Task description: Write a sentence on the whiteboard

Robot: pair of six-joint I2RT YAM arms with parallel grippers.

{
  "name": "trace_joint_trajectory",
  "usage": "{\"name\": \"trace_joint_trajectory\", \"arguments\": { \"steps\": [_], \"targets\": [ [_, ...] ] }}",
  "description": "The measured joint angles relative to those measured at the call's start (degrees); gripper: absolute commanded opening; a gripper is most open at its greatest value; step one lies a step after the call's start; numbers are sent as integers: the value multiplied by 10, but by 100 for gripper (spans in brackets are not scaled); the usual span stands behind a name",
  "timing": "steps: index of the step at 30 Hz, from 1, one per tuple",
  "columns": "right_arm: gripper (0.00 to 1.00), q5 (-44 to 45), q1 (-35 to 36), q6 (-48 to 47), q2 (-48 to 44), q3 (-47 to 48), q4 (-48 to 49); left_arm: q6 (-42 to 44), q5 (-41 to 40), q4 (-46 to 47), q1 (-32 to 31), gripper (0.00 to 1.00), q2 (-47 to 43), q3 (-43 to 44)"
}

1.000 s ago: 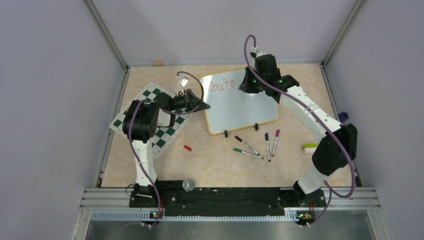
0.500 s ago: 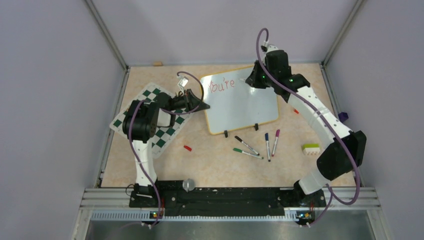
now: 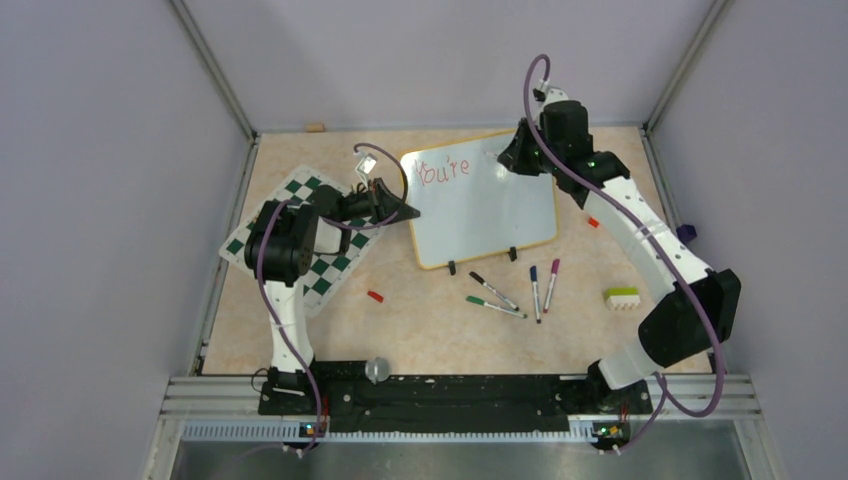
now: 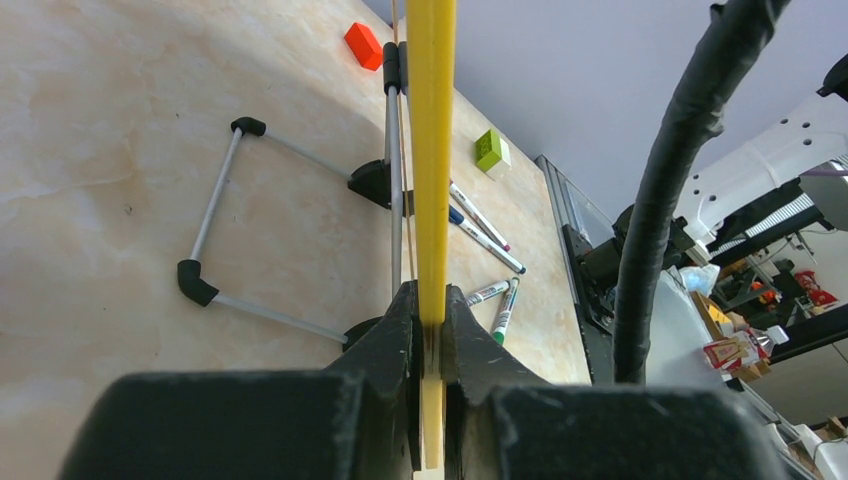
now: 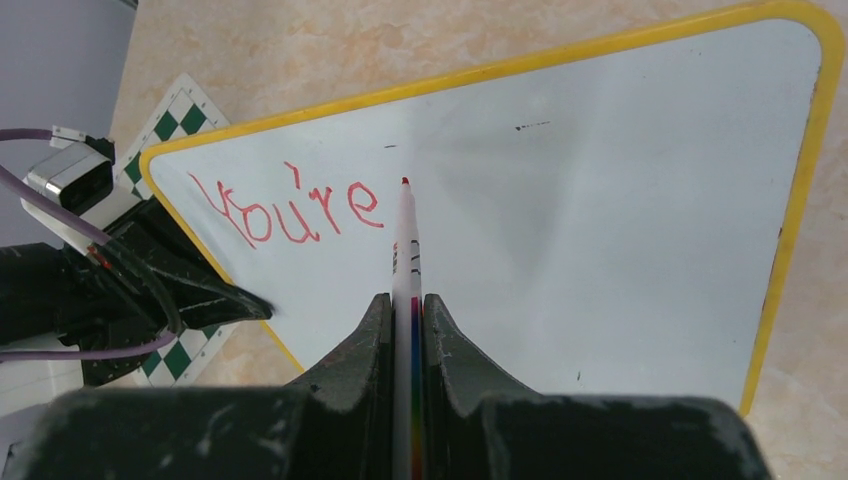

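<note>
Your right gripper (image 5: 405,303), clenching the slim red-tipped white marker (image 5: 404,235), has pulled toward the frame's upper right, off "You're". Your left gripper (image 4: 430,305) pinches the edge of the glossy yellow-framed whiteboard (image 3: 485,210); next word pending.

— What's lying on the tan table (image 3: 420,335)?
— At the far middle, the whiteboard (image 3: 480,215). The green-and-white chess mat (image 3: 322,275) is at its left.
— And nearer?
— Black (image 3: 493,290), green (image 3: 494,306), blue (image 3: 535,292) and purple (image 3: 551,284) markers lie loose just below the board. There's a red cap (image 3: 375,296) to their left, a green-and-white block (image 3: 621,298) to their right, and another small red piece (image 3: 593,222) beside the board.
</note>
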Motion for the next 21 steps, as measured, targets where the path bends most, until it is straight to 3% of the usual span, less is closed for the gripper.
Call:
{"name": "trace_joint_trajectory", "arguments": {
  "steps": [21],
  "targets": [
    [0,2,0,-40,-17,-26,2,-1,7,0,-2,2,-4,-2]
  ]
}}
